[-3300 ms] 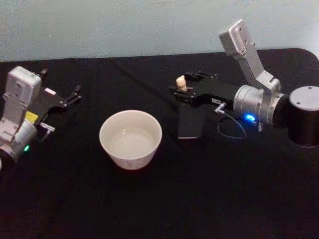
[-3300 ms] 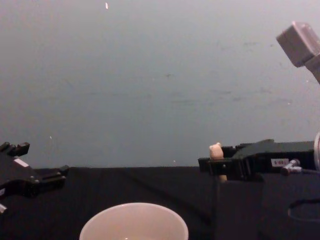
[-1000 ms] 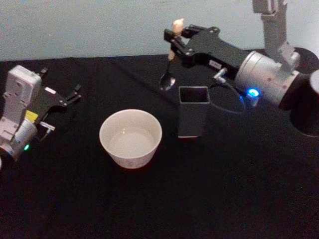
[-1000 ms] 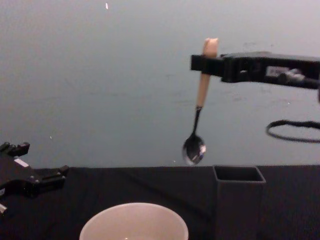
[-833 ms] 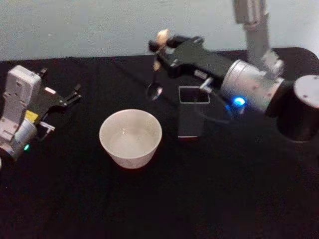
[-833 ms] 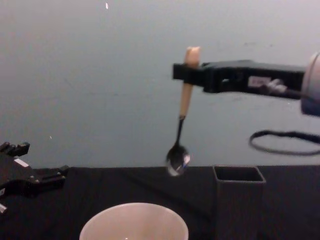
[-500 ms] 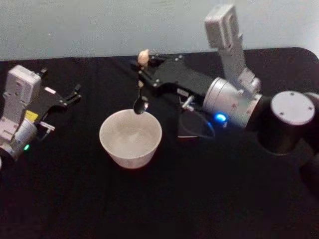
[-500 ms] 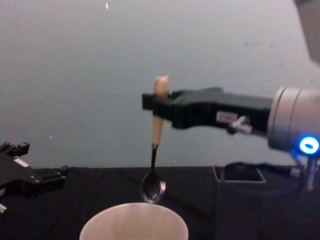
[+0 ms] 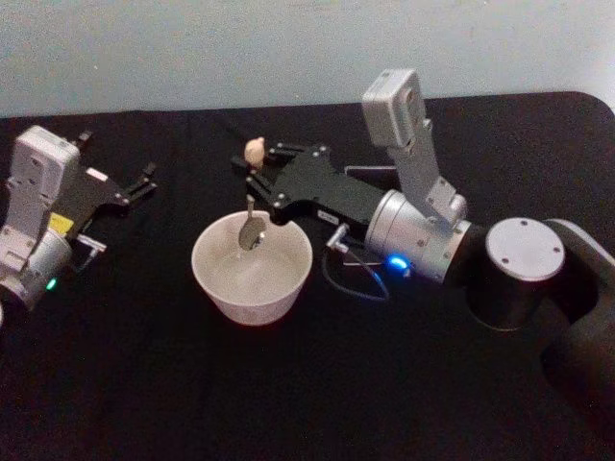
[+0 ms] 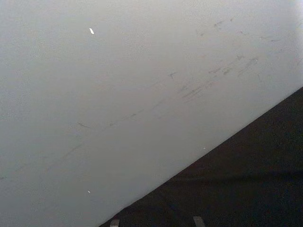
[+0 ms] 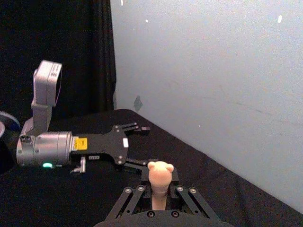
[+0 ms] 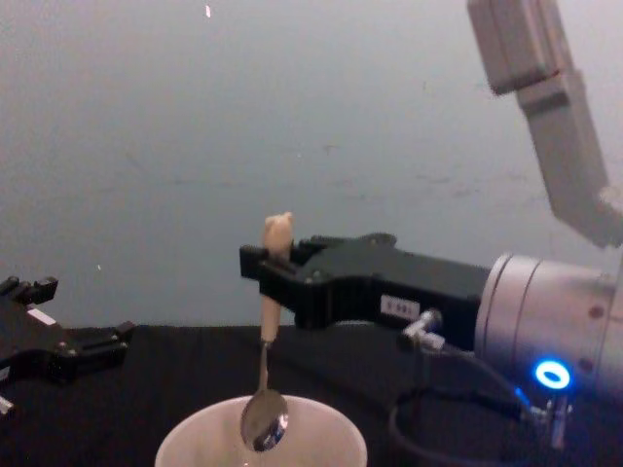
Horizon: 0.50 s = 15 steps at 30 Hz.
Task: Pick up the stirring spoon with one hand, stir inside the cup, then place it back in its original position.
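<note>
A: Head view: black right gripper (image 9: 258, 178) clamped on the cream handle of the small silver-bowled stirring spoon (image 9: 252, 230). Bowl hangs inside the wide round cream-white cup (image 9: 252, 305), toward its far side. Grey-and-black left gripper (image 9: 135, 184) parked at table's left, fingers spread, empty.
B: L wrist?
A: Pale grey wall (image 10: 118, 85), black cloth (image 10: 246, 179).
B: R wrist?
A: Animal knob sits centred between the jaws, grip looks square.
B: Chest?
A: Spoon near vertical, bowl just below rim line, apart from the cup wall afaict.
B: Stirring well, then?
A: Imo lower a bit more, small slow circles round the centre, spoon upright, off the thin wall so the cup won't slide or tip.
</note>
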{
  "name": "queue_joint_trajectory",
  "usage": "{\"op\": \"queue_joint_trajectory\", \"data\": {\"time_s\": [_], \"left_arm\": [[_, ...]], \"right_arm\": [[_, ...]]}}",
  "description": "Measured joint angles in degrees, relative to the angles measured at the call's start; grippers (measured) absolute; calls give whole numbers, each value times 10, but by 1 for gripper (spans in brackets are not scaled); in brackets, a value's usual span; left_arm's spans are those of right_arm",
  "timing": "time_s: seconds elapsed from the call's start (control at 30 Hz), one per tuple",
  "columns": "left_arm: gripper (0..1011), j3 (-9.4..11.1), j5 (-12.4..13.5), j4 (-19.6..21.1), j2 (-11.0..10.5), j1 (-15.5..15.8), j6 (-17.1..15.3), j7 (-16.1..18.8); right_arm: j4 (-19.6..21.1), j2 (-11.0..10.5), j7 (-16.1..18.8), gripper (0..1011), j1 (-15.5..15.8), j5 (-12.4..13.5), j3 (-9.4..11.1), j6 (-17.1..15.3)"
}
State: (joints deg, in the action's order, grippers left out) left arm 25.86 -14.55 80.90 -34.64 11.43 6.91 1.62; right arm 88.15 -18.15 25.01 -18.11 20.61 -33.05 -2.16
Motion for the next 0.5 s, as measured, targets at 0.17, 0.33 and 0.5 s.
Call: {"op": "queue_joint_trajectory", "data": {"time_s": [0.17, 0.33, 0.5], "left_arm": [[1001, 0, 0, 0, 0, 0, 0, 0], [1001, 0, 0, 0, 0, 0, 0, 0], [1001, 0, 0, 0, 0, 0, 0, 0]], "right_arm": [[-17, 10, 1, 212, 4, -21, -6, 15], [-31, 19, 1, 212, 6, -36, -9, 24], [-41, 27, 1, 212, 7, -45, -9, 26]]}}
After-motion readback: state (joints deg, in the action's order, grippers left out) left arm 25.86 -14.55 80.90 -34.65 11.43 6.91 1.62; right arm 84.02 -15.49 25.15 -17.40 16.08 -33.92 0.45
